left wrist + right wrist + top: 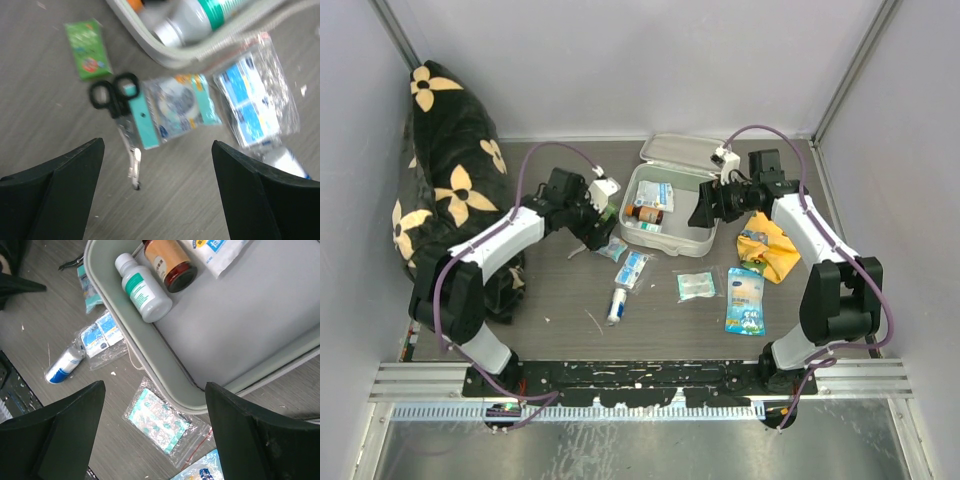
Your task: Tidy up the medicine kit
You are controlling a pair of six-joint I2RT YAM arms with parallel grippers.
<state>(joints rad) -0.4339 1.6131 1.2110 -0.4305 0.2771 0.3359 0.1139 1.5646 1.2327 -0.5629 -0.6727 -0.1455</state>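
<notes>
Medicine kit [670,246] sits open at far centre of table [560,300], lid tipped back. Left gripper [156,147] spread wide, empty, just outside kit's wall. Right gripper [154,387] equally wide, empty, over kit's near rim. Inside: white bottle [142,287], amber bottle [170,262]. Under left gripper: teal packet [175,110], scissors [117,107].

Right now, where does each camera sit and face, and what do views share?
Top external: fixed above, behind the arm bases, looking down; both arms show, left claw and right claw flanking the open pale grey plastic medicine kit.
Left wrist: on the left arm, facing down at black-handled metal scissors; its open fingers show.
Right wrist: on the right arm, facing down into the kit; its open fingers show.
Shared: both wrist views catch the clear bag of blue-white sachets.
</notes>
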